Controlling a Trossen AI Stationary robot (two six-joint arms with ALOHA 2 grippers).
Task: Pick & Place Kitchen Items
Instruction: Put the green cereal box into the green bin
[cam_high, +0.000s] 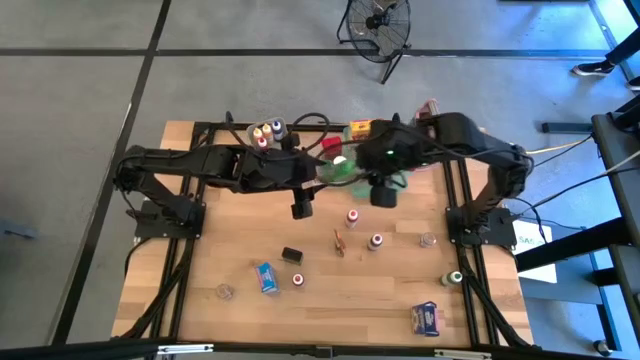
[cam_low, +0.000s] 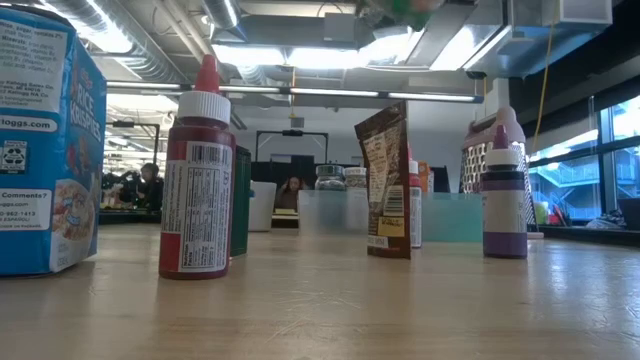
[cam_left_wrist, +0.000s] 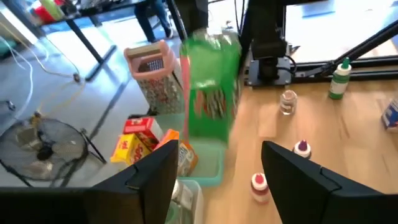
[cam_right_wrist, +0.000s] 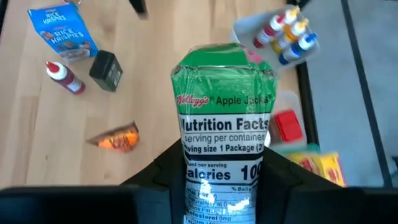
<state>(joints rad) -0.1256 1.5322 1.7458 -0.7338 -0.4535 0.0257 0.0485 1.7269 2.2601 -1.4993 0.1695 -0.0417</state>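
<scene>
From overhead I see the wooden table (cam_high: 330, 300) with both arms meeting near its far edge, and they cover most of what lies under them. My right gripper (cam_right_wrist: 214, 180) is clamped on a green Apple Jacks packet (cam_right_wrist: 222, 134); its lower end is cut off by the fingers and the frame edge. In the left wrist view that packet (cam_left_wrist: 211, 87) hangs blurred, above a teal tray (cam_left_wrist: 208, 163) that is partly hidden behind my own fingers. My left gripper (cam_left_wrist: 221, 171) sits just this side of the packet with its fingers spread and nothing between them.

In the low view, the blue Rice Krispies box (cam_right_wrist: 57, 28) is cut off at the frame edge. The tall grey container (cam_left_wrist: 152, 78) with the pink rim stands beyond the tray. A small black box (cam_right_wrist: 106, 70), an orange packet (cam_right_wrist: 115, 140) and a red-capped bottle (cam_right_wrist: 62, 76) lie well apart from the right gripper. Tiny bottles (cam_right_wrist: 287, 32) fill a clear bin; I cannot read their labels.
</scene>
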